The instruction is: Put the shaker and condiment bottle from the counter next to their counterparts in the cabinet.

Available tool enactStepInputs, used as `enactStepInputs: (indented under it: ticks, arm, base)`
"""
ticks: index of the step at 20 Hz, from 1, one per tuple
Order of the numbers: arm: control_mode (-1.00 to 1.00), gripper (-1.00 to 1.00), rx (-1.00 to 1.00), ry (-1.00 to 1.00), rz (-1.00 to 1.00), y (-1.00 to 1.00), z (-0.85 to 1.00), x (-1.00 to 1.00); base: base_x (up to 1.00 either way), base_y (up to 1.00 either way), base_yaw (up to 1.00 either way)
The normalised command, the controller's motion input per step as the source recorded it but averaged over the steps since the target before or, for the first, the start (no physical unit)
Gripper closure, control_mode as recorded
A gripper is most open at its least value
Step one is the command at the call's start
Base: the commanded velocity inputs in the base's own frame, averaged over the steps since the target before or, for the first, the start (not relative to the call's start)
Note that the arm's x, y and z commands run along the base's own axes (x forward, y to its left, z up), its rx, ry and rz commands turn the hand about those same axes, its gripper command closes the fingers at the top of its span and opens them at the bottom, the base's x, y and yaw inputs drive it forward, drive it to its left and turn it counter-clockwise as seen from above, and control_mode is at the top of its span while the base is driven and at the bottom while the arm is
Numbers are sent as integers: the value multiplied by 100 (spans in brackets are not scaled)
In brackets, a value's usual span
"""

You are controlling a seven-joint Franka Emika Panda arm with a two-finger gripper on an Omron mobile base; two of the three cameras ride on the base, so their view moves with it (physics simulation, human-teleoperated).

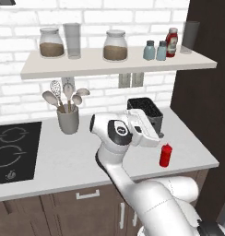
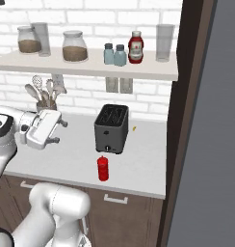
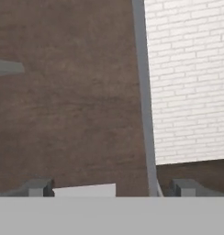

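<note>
Two pale blue-grey shakers (image 1: 149, 50) (image 2: 109, 53) with grey caps stand side by side on the off-white shelf (image 1: 86, 66) (image 2: 90, 69). I cannot tell which is the twin. Just right of them is the red bottle with a whitish label (image 1: 171, 42) (image 2: 135, 47). The plain all-red squeeze bottle (image 1: 165, 155) (image 2: 103, 168) stands upright on the counter in front of the toaster. My gripper (image 1: 158, 134) (image 2: 60, 131) (image 3: 113, 188) hovers over the counter, up and to the left of that bottle. It is open and holds nothing.
A black toaster (image 1: 146, 113) (image 2: 111, 128) sits behind the squeeze bottle. A grey utensil holder (image 1: 68, 119) is at the back, and a black cooktop (image 1: 15, 150) is at the left. Jars (image 1: 115, 45) and a glass (image 1: 189, 37) share the shelf. A dark brown tall panel (image 2: 187, 120) bounds the right.
</note>
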Motion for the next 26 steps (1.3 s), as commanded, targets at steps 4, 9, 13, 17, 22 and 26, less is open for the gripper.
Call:
enactStepInputs:
  ticks: [4,9,13,17,22,26]
  arm:
    - [-100,-100,7,-5,2,8,-81,-33]
    - [-100,-100,4,0,4,-27,-53,-3]
    - [-100,-100,0,5,7,-30,-25,0]
    - [-100,-100,0,13,14,-16,-36,0]
    - [-100,-100,0,14,14,-15,-56,0]
    - [-100,-100,0,8,8,-5,-57,3]
  base:
    - [0,0,0]
    - [0,0,0]
    - [0,0,0]
    - [0,0,0]
    - [0,0,0]
    - [0,0,0]
